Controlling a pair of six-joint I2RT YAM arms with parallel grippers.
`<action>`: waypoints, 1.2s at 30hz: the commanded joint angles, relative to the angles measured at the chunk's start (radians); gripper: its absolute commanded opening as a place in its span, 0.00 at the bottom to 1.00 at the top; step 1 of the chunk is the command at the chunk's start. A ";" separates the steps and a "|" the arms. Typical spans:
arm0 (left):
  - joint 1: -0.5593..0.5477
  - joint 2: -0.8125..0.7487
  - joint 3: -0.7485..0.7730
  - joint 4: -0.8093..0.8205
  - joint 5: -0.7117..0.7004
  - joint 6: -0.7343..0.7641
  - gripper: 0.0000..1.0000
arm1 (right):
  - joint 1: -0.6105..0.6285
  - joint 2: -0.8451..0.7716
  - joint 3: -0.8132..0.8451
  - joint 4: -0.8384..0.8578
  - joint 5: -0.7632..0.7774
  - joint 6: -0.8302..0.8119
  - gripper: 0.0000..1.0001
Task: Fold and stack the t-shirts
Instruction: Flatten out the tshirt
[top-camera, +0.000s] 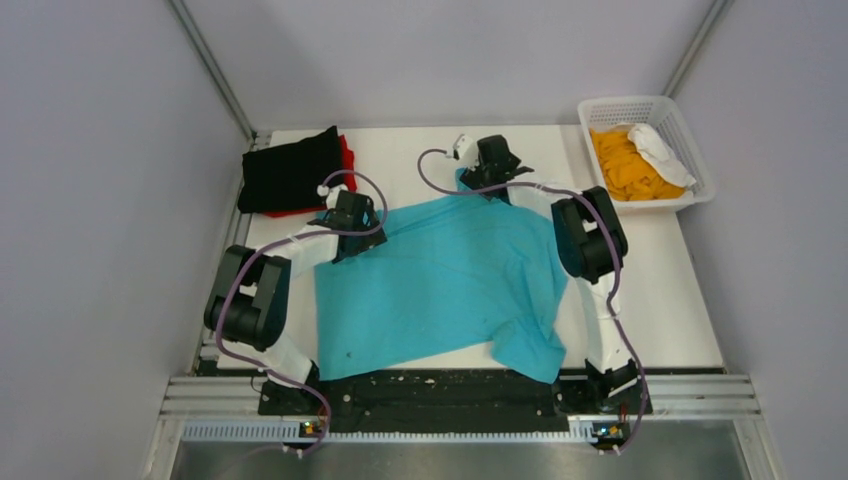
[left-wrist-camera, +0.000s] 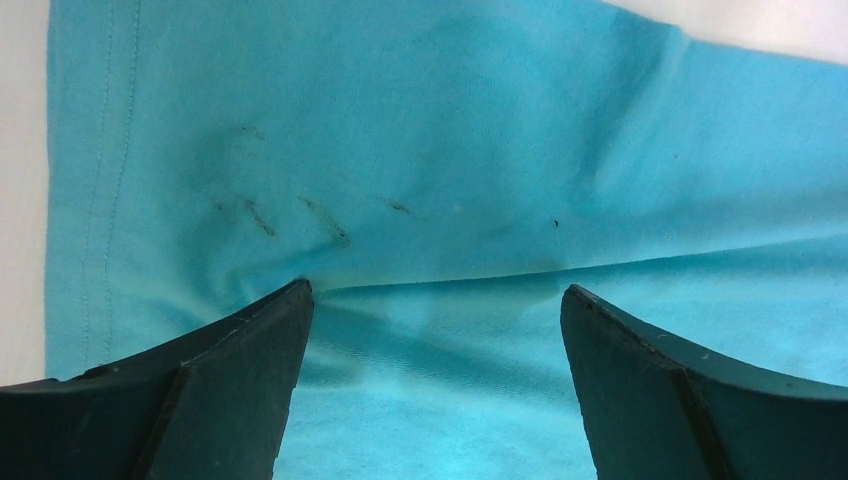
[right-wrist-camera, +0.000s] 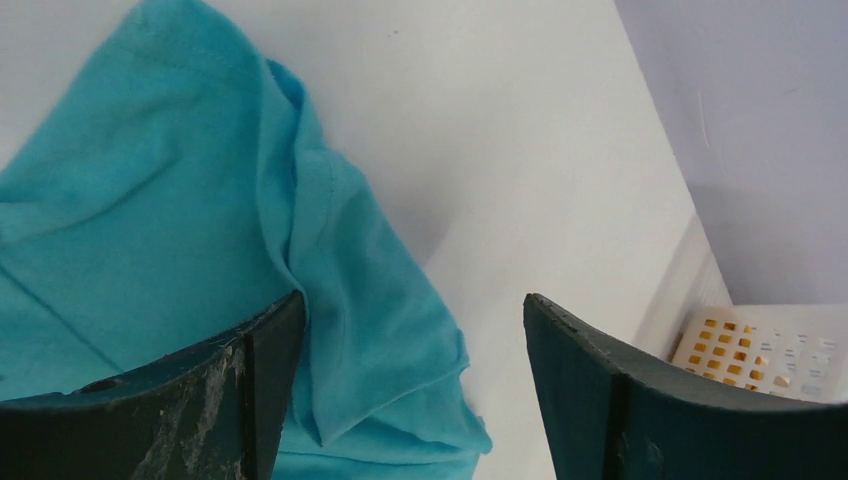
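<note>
place: robot lab cell | evidence: grey panel walls, aluminium rail frame, white table

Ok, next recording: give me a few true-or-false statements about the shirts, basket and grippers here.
1. The turquoise t-shirt lies spread on the table. True.
2. The left gripper is shut on that shirt. False: it is open over the cloth.
3. The black t-shirt lies on the red t-shirt, far left. True.
4. The basket holds a black shirt. False: it holds the orange t-shirt and a white cloth.
5. The right gripper is open. True.
</note>
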 joint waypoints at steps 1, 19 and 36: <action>0.008 0.034 0.011 -0.069 -0.038 -0.001 0.99 | -0.027 0.036 0.047 0.127 0.092 -0.010 0.79; 0.008 0.017 0.013 -0.054 0.006 0.015 0.99 | -0.138 0.086 0.402 0.026 0.103 0.442 0.82; 0.009 -0.027 0.024 0.003 0.122 0.016 0.99 | 0.097 -0.817 -0.711 -0.272 0.020 0.993 0.79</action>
